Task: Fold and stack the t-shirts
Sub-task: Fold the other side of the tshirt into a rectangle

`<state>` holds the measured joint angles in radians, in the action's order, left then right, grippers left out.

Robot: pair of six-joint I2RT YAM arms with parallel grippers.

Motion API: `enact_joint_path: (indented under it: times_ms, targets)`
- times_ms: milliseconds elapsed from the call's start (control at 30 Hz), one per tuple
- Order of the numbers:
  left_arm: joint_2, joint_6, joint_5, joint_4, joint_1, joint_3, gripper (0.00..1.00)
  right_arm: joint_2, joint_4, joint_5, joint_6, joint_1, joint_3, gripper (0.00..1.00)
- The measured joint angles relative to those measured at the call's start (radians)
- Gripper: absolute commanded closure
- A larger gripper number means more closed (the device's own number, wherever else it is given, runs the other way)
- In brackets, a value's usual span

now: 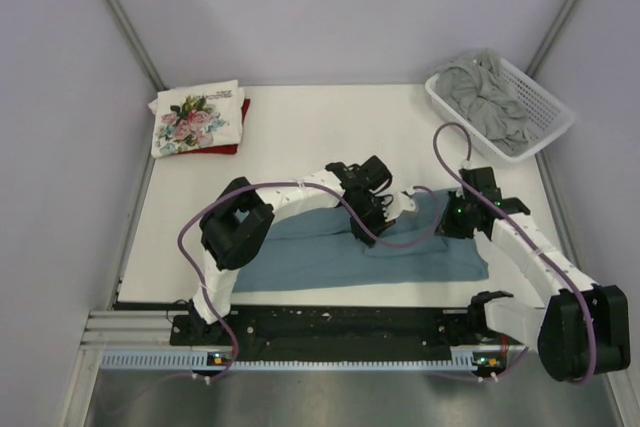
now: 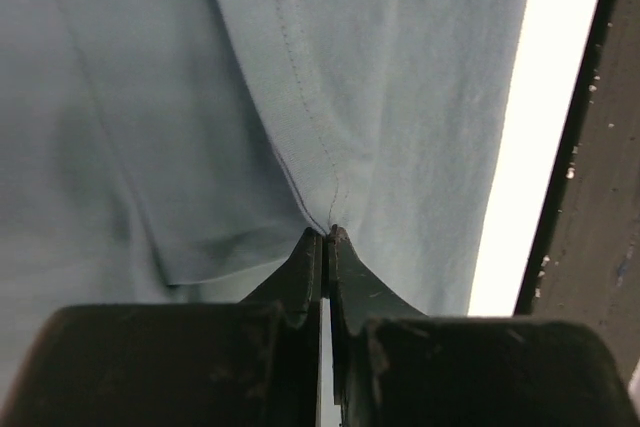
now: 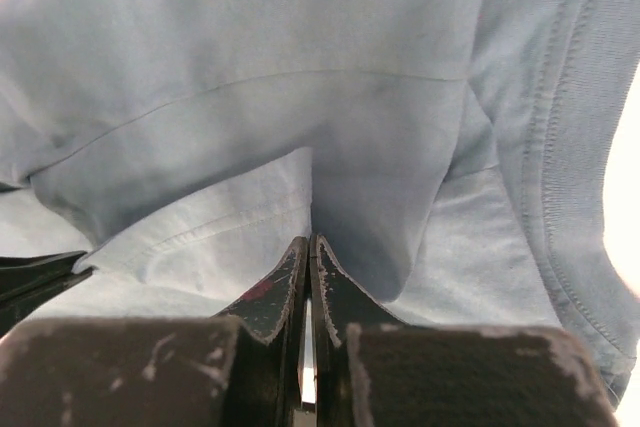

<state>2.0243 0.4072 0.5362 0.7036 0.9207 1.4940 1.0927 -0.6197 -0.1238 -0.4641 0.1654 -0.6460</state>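
Overhead, you see the teal-blue t-shirt [image 1: 300, 259] spread along the near edge of the table [image 1: 320, 122], both arms over it. Left wrist: your left gripper [image 2: 328, 237] is closed, pinching a stitched fold. Right wrist: your right gripper [image 3: 308, 244] is clamped on a raised ridge of the same cloth.

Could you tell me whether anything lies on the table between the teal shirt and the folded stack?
Nothing visible does: only bare table separates the teal shirt from the floral-topped stack. The basket sits at the far right.
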Motion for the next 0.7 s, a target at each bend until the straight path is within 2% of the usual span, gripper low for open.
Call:
enact_joint_path:
  times_ms: [267,467,700]
  targets:
    - [0.0,0.018,-0.144,-0.026,0.0,0.095,1.0,-0.026,0.01,0.074,-0.052,-0.071,0.0,1.0]
    - [0.005,0.014,-0.256,-0.087,0.0,0.105,1.0,-0.12,0.111,0.087,-0.083,-0.131,0.077,1.0]
    - [0.072,0.011,-0.378,-0.128,0.002,0.13,1.0,-0.116,0.232,0.088,-0.077,-0.131,0.149,1.0]
